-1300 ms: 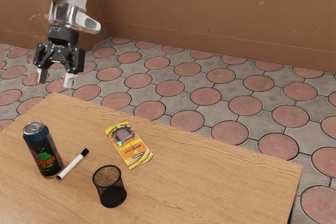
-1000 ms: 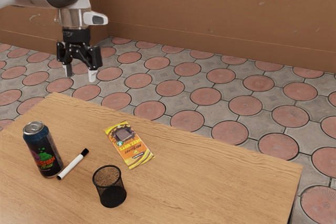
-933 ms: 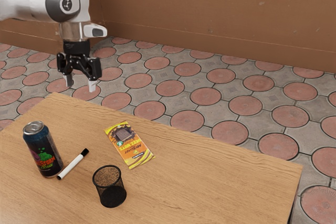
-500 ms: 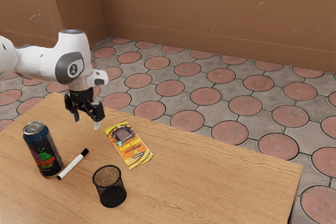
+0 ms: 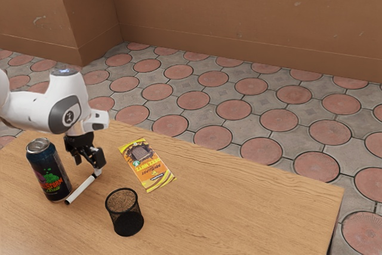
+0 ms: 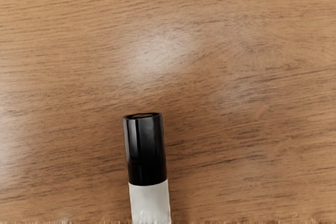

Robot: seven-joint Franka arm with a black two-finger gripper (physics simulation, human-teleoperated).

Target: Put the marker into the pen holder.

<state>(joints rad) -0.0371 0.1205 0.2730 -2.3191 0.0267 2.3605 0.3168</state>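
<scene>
In the exterior view my gripper (image 5: 88, 166) is low over the table at the capped end of the marker (image 5: 81, 189), its two fingers apart. The white marker lies on the wood between the can and the pen holder; its black cap is hidden behind a finger there. Under my hand, the wrist view has the marker (image 6: 146, 150) with its black cap and part of the white barrel. The black mesh pen holder (image 5: 125, 213) stands upright, with no pen visible in it.
A dark can (image 5: 49, 171) with colourful print stands close beside the marker and near my hand. A yellow chocolate packet (image 5: 147, 165) lies flat, toward the exterior view's right from the gripper. The wooden table (image 5: 239, 207) has its far edge beyond the packet.
My arm has come down from above the table's far edge to the marker, and the hand has turned a little. The marker, can, packet and pen holder have stayed where they were.
</scene>
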